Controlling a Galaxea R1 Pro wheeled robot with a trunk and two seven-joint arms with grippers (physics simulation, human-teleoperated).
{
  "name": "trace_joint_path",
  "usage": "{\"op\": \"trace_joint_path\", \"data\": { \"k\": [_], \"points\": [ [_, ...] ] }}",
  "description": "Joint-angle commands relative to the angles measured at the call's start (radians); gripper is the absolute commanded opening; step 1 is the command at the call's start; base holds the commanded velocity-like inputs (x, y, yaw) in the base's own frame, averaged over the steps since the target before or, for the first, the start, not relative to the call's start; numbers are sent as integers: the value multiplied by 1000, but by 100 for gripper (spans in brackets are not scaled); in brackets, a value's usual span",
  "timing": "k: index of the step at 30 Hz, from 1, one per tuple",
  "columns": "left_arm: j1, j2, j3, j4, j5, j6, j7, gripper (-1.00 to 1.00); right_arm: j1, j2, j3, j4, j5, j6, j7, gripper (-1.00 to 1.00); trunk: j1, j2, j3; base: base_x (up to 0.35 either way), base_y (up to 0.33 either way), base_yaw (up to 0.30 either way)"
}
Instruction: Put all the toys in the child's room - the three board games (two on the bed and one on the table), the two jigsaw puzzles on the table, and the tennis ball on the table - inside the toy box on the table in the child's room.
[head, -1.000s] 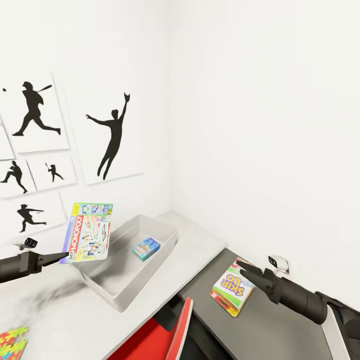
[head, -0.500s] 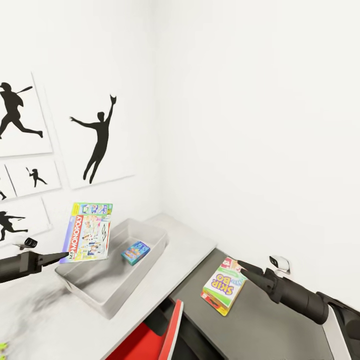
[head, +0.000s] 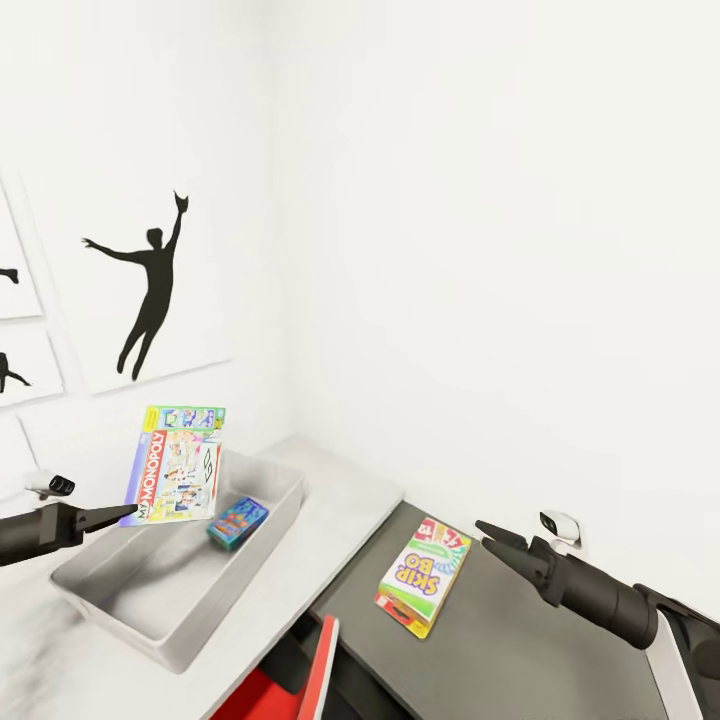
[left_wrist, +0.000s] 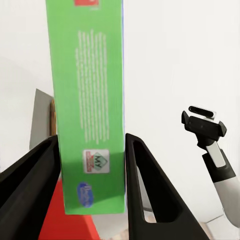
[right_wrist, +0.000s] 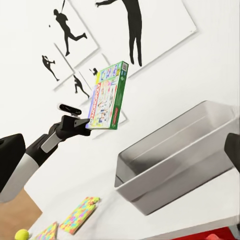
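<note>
My left gripper (head: 130, 512) is shut on the lower edge of an upright Monopoly board game (head: 175, 465), held above the left part of the grey toy box (head: 275, 530). The left wrist view shows its green side (left_wrist: 90, 100) between the fingers (left_wrist: 150, 195). A small blue board game (head: 237, 523) lies tilted inside the toy box. The SKIP BO board game (head: 422, 575) lies flat on the grey bed beside the table, just left of my empty, open right gripper (head: 484, 536). In the right wrist view, two jigsaw puzzles (right_wrist: 80, 215) and the tennis ball (right_wrist: 21, 234) lie on the pale table left of the toy box (right_wrist: 175, 155).
The toy box stands in the room's corner with white walls close behind and to the right. Black sports silhouette pictures (head: 145, 290) hang on the left wall. A red and white chair (head: 300, 680) sits below the table edge.
The head view has swung right, so the pictures, toy box and SKIP BO box slid left in it. Both arms keep their pose in the view, the Monopoly box still held.
</note>
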Motion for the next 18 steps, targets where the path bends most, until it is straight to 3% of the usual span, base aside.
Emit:
{"op": "trace_joint_path", "data": {
  "k": [1, 7, 14, 18],
  "points": [
    [0, 0, 0, 0, 1, 10, -4, -100, -1, 0, 0, 0, -3, 8, 1, 100, 0, -1, 0, 49, 17, -214],
    [0, 0, 0, 0, 1, 10, -4, -100, -1, 0, 0, 0, -3, 7, 1, 100, 0, -1, 4, 82, 43, -157],
    [0, 0, 0, 0, 1, 10, -4, -100, -1, 0, 0, 0, -3, 5, 0, 100, 0, -1, 5, 11, 1, -18],
    [0, 0, 0, 0, 1, 10, -4, -100, -1, 1, -2, 0, -3, 5, 1, 100, 0, -1, 5, 53, -144, -2]
  ]
}}
